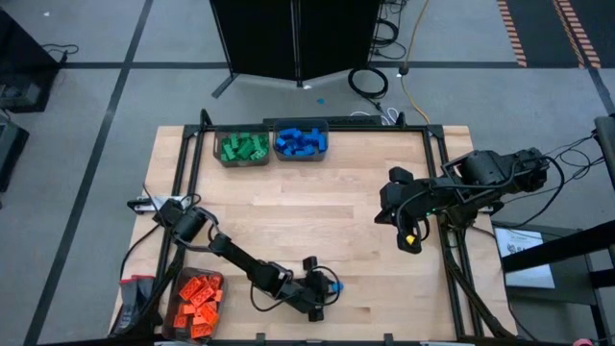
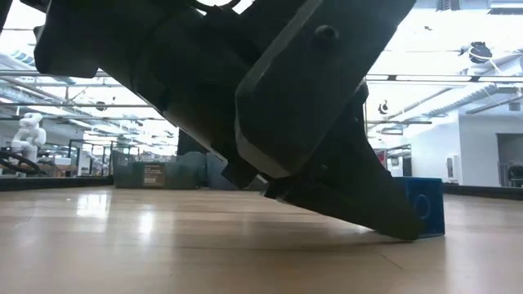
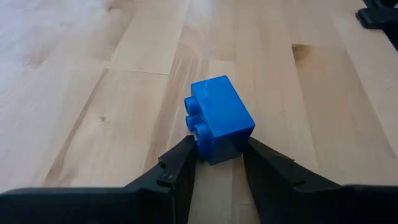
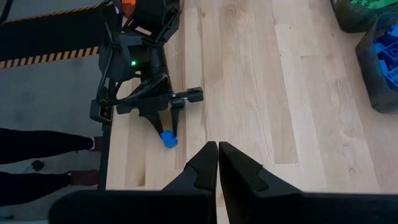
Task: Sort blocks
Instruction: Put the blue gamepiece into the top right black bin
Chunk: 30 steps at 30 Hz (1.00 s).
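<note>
Tabletop [image 1: 317, 207], one blue block [image 3: 219, 118] left loose.
Left fingers [image 3: 180, 165] closing around block for sorting; right fingers [image 4: 205, 158] clenched, idle.

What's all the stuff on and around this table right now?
Blue block: one, blue, on the table's near half, between the left gripper's fingers.
Green blocks: many, green, in the far bin.
Blue blocks: many, blue, in the neighbouring far bin.
Orange blocks: many, orange, in the near left bin.
Table: one, light wood.
Left gripper: dark, closing on the blue block.
Right gripper: dark, shut, held above the table's right side.
</note>
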Each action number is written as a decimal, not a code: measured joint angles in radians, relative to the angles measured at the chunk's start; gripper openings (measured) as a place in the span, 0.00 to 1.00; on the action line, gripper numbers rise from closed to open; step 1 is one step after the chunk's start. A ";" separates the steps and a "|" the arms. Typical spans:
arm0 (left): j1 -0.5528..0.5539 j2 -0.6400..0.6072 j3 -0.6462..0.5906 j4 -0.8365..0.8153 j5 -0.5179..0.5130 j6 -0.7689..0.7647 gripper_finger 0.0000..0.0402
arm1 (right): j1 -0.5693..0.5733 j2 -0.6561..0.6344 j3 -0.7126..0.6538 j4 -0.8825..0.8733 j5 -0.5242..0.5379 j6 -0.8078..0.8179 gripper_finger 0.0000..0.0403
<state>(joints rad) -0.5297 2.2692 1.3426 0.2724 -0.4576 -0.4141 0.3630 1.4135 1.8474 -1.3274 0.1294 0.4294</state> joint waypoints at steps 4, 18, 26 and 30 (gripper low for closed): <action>0.000 0.000 0.000 0.001 -0.005 0.000 0.33 | 0.000 0.000 0.000 0.000 0.000 0.000 0.03; 0.019 -0.037 -0.001 -0.002 -0.111 0.000 0.27 | 0.000 0.000 0.000 0.000 -0.001 0.004 0.03; 0.114 -0.133 -0.001 -0.039 -0.180 0.009 0.27 | 0.000 0.000 0.000 -0.001 -0.001 0.000 0.03; 0.191 -0.210 -0.001 -0.169 -0.257 0.010 0.27 | 0.000 0.000 0.000 -0.001 -0.001 0.000 0.03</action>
<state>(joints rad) -0.3386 2.0595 1.3415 0.1031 -0.7149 -0.4037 0.3626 1.4136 1.8477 -1.3281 0.1287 0.4297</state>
